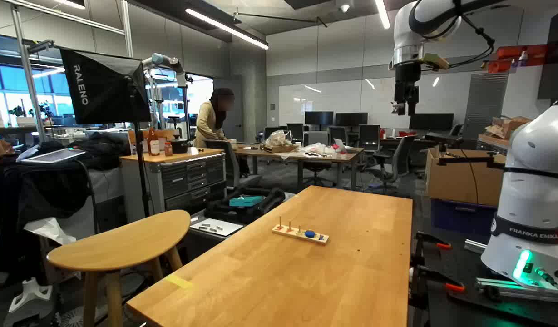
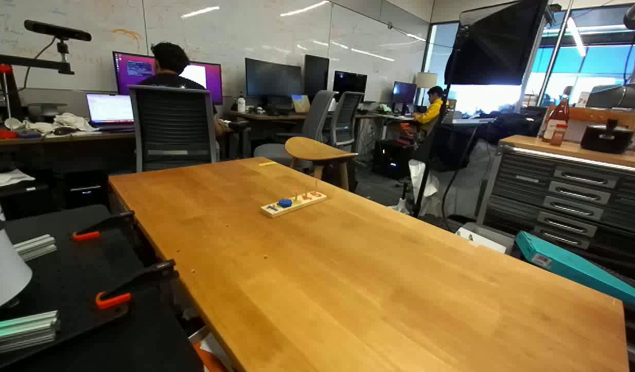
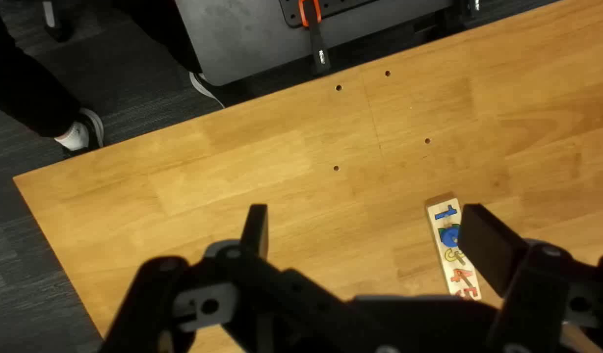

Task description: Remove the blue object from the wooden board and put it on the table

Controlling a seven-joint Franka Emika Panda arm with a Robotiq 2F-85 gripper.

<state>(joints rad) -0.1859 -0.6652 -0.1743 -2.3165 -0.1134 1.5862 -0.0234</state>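
A: Is the table (image 1: 279,281) a prob?
B: Maybe: looks smooth, so the board (image 1: 294,233) on it could slide.
A: Gripper (image 3: 365,220)?
B: Spread wide, nothing btwn; high above board, off-centre.
A: Blue disc (image 3: 450,237)?
B: On board, nr 1 end. Misaligned descent might clip the next peg (image 1: 299,230); tilted pull might jam.

Wrist view: one wooden counter (image 3: 262,169); four holes (image 3: 338,88), one to three o'clock from center; at four o'clock, one board (image 3: 451,265) bearing one blue piece (image 3: 448,236); one gripper (image 3: 365,226), two fingers (image 3: 492,250), toward six. In an exterior view: one stool (image 1: 122,240), eight o'clock.
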